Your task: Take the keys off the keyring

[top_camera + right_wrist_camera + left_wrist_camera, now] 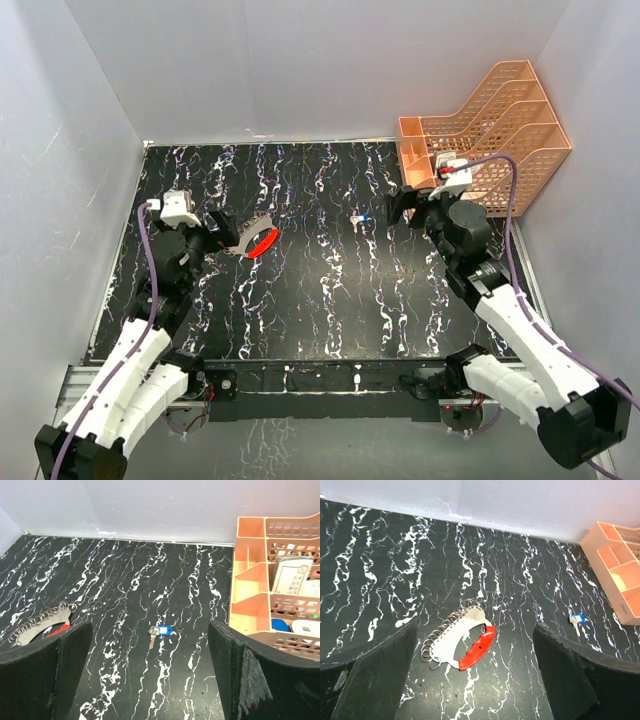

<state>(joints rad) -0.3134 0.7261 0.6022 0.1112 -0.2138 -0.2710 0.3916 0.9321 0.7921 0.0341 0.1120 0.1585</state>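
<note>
The keyring (462, 642), a flat oval loop part red and part white-grey with several small wire rings along its edge, lies on the black marbled table just in front of my open, empty left gripper (475, 680). It also shows in the top view (257, 240) and at the left of the right wrist view (42, 624). The key (159, 631), a blue tag with a short silvery blade, lies alone on the table ahead of my open, empty right gripper (150, 680). It also shows in the top view (359, 218) and the left wrist view (577, 620).
An orange mesh desk organizer (495, 135) stands at the back right, close beside my right gripper (405, 205); it holds cards and small items (292, 577). White walls (300, 70) enclose the table at back and sides. My left gripper (222, 232) is at mid-left.
</note>
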